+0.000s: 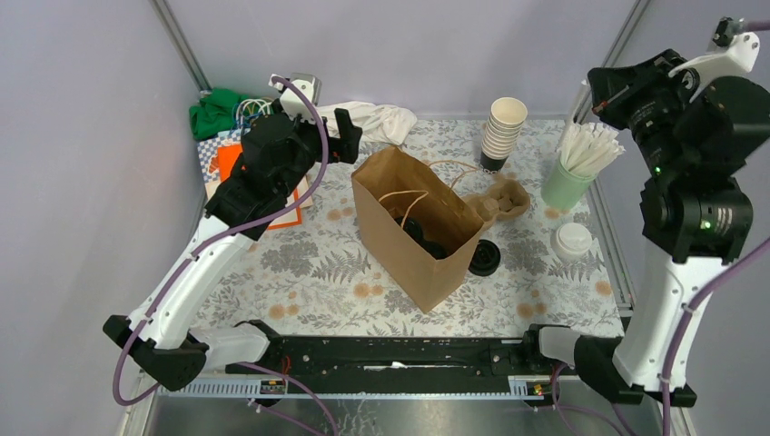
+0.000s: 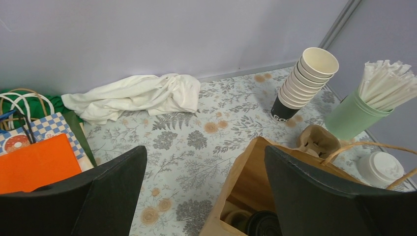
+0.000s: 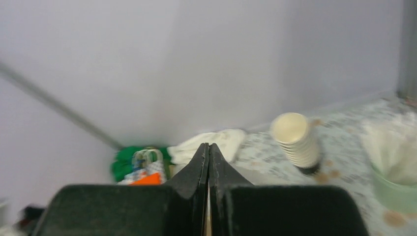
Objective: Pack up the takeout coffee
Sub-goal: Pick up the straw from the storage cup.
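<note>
Floral tablecloth (image 1: 309, 263) bears a brown bag (image 1: 399, 263), coffee cups (image 1: 425, 238) already inside and black lids just right of it, so we would steady the bag's rim with our spread-wide left claw (image 2: 204, 162), hovering at its far-left corner, while the pinched-closed right claw (image 3: 209, 157) brings the straw it holds to the bag.

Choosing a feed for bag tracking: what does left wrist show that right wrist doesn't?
Only left wrist: brown paper bag, cardboard cup carrier, white lid, and the open left claw. Only right wrist: the shut right claw, filling the lower frame. Both: stack of cream cups, white cloth, pale green cup of sticks, orange bag; all blurred in right wrist.
</note>
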{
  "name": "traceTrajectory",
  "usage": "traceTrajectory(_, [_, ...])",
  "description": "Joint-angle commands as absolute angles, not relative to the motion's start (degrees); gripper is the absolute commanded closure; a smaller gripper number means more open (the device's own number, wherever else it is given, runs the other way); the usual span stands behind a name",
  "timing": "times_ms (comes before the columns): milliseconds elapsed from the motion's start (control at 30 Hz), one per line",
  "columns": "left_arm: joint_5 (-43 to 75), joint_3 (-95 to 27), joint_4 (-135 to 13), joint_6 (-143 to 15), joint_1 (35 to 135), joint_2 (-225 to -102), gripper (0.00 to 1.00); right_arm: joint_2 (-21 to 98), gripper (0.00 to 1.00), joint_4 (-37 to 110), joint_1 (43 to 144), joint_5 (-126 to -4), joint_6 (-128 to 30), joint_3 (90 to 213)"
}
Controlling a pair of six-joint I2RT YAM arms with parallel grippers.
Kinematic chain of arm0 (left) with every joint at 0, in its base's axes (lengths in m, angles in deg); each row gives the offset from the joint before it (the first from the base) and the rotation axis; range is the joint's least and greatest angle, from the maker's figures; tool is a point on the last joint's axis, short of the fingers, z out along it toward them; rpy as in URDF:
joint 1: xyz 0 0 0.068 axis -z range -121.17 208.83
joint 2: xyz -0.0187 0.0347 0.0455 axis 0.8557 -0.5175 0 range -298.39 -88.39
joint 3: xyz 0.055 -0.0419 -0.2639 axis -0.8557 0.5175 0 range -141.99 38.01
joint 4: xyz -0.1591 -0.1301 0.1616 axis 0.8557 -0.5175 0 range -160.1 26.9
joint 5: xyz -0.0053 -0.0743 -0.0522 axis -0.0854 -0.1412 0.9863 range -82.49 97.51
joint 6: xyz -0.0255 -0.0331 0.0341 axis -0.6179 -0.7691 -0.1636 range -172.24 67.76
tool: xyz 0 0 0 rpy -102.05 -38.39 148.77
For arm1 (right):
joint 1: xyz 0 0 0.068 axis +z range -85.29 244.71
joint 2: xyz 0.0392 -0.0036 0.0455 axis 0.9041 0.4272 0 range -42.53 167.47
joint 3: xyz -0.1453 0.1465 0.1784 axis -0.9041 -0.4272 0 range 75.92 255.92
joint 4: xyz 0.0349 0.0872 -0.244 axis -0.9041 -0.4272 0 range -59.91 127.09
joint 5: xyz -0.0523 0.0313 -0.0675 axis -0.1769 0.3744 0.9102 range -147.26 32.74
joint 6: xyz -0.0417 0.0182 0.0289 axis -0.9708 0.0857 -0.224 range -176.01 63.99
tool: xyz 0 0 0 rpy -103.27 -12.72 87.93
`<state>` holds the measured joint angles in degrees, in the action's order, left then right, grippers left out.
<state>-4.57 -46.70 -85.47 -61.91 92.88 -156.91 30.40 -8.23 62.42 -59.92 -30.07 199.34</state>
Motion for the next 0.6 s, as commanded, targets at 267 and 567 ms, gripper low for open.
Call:
traceTrajectory(267, [-2.9,-46.4,-81.7,-63.3,92.6,-155.2,0.07,28.7,1.00,25.7,62.6,-94.3,1.9,186.5])
traceTrajectory(567, [-2.4,-44.9,-81.0,-64.3,92.6,-154.5,0.08,33.8,1.00,30.1,72.3,-94.5,5.3,189.8])
